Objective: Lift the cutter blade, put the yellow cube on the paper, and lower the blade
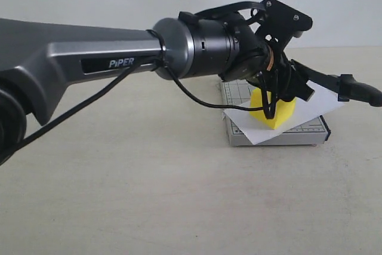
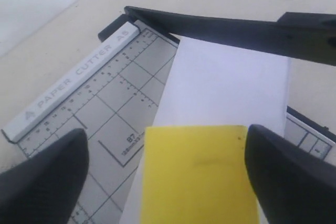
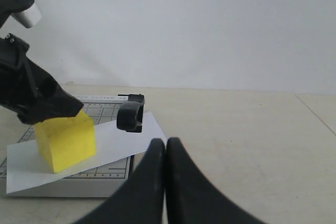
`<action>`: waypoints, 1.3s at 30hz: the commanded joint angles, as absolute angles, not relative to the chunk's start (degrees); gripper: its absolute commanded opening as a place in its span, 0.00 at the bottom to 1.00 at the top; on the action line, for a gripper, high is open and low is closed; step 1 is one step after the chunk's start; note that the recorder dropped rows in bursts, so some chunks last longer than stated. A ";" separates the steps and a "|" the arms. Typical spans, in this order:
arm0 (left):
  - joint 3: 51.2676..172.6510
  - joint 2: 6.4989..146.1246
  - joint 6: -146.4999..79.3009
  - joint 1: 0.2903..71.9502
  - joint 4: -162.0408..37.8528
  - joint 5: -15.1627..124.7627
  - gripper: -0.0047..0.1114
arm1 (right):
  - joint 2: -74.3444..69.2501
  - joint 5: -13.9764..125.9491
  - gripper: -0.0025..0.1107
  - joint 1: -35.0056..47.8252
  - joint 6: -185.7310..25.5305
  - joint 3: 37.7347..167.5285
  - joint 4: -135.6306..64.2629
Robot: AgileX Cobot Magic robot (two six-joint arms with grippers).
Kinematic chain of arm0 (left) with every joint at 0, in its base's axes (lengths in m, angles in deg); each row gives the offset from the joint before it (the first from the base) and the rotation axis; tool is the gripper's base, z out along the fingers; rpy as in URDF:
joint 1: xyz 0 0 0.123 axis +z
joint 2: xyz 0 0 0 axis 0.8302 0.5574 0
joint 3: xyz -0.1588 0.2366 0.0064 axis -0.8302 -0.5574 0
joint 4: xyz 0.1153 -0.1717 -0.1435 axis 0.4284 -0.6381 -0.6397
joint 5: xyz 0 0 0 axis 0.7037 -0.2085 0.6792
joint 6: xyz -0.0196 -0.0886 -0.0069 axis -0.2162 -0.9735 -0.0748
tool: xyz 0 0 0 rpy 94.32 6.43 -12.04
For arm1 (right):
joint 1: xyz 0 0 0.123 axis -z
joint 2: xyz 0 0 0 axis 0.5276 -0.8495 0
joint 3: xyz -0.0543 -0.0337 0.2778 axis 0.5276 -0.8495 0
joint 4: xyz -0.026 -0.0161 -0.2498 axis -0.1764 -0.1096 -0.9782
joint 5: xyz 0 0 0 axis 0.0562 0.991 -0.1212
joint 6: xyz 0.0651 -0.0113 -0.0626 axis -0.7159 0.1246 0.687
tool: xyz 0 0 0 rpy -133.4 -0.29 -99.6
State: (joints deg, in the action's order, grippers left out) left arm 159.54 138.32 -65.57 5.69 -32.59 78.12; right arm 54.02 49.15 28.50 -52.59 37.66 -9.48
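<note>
Slanting downward, your left gripper (image 2: 165, 145) straddles the smooth yellow cube (image 2: 194, 177) on the flat white paper (image 2: 226, 87), jaws parted; on your right gripper (image 3: 166, 145) the curved black fingers (image 3: 144, 182) press together.

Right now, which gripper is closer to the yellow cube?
Left. The left gripper straddles the yellow cube on the paper, one finger each side. The right gripper is shut, off beside the cutter, well apart.
</note>
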 commanded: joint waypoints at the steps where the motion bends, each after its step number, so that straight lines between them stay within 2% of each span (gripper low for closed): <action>1: 160.39 134.06 -66.20 5.88 -33.54 83.15 0.69 | 54.21 48.93 0.02 28.48 -52.52 37.73 -9.25; 4: 160.39 131.10 -66.20 5.88 -36.12 85.33 0.64 | 54.21 48.93 0.02 28.48 -52.52 37.73 -9.25; 11: 160.00 124.56 -65.33 5.68 -36.86 88.20 0.30 | 54.21 48.93 0.02 28.48 -52.52 37.73 -9.25; 15: 155.05 119.73 -65.33 5.68 -36.86 87.58 0.18 | 54.21 48.93 0.02 28.48 -52.52 37.73 -9.25; 20: 143.81 111.48 -65.82 5.68 -36.86 81.23 0.15 | 54.21 48.93 0.02 28.48 -52.52 37.73 -9.25; 32: 104.54 85.01 -71.47 5.68 -36.86 54.46 0.15 | 54.21 48.93 0.02 28.48 -52.52 37.73 -9.25; 39: 97.50 76.82 -73.14 5.68 -36.86 55.69 0.15 | 54.21 48.50 0.02 28.48 -52.51 37.73 -9.25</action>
